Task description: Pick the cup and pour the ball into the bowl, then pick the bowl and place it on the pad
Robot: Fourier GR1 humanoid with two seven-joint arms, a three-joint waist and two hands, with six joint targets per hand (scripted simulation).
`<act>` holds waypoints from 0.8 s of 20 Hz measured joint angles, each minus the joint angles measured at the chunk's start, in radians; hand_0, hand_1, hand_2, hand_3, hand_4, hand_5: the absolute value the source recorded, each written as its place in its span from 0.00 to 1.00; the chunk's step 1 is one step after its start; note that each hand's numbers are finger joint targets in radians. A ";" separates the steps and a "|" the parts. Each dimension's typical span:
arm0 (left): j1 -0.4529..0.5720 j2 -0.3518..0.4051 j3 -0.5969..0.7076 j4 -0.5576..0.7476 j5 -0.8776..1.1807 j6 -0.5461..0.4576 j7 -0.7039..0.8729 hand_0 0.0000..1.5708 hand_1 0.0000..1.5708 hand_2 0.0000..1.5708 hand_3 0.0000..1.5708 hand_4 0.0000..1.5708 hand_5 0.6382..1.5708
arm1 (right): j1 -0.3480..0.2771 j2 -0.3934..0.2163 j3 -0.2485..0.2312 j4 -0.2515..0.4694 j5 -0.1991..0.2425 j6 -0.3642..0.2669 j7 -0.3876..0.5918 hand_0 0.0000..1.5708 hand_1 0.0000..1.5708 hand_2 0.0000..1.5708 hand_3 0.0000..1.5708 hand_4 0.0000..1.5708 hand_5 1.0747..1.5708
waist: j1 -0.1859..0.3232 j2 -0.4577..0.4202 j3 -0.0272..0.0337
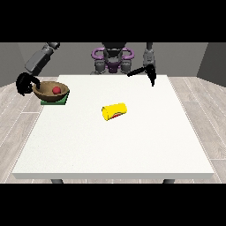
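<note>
Counter [114, 145]: a broad white top, the robot standing behind its far edge, both arms reaching out over it.

Bowl [50, 91]: brown, wooden-looking, at the far corner on the view's left. It sits upright on the pad, a little tilted perhaps, though from here that is hard to judge.

Ball [56, 90]: red, lying inside the bowl, near its middle.

Pad [56, 101]: dark green and flat, under the bowl; only its front edge and one corner show from beneath it, right at the counter's left edge.

Cup [114, 111]: yellow, lying on its side near the middle of the counter, well apart from the bowl. Its mouth faces the view's left and something red shows along its lower side.

Hand at the view's left [25, 83]: black, at the bowl's outer rim, beyond the counter's edge; its fingers curl round the rim, gripping the bowl.

Hand at the view's right [150, 73]: black, held over the far edge of the counter, away from everything; its fingers stretch out straight, one part pointing sideways and another down, holding nothing.
</note>
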 measured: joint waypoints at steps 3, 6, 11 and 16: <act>0.013 0.001 -0.001 -0.012 0.009 -0.011 0.006 0.00 0.00 0.00 0.00 0.00 1.00 | 0.015 0.015 0.022 -0.001 0.022 -0.010 -0.013 1.00 1.00 1.00 0.65 0.44 0.99 | 0.006 -0.008 -0.0003; 0.036 -0.007 -0.016 -0.052 0.003 -0.008 0.015 0.00 0.00 0.00 0.00 0.00 0.99 | 0.031 0.019 0.043 0.000 0.048 -0.014 -0.044 1.00 1.00 1.00 0.84 0.42 0.96 | 0.009 0.001 0.0002; 0.035 0.005 -0.012 -0.113 0.008 -0.019 0.042 0.00 0.00 0.00 0.00 0.00 0.99 | 0.032 -0.050 0.051 0.022 0.076 -0.055 -0.022 0.23 0.23 0.33 0.39 0.00 0.87 | 0.009 0.034 0.0010; 0.036 0.009 -0.012 -0.167 0.002 -0.015 0.071 0.00 0.00 0.00 0.00 0.00 0.99 | 0.004 -0.096 0.057 0.021 0.099 -0.108 -0.022 0.00 0.00 0.24 0.14 0.00 0.81 | 0.004 0.060 0.0007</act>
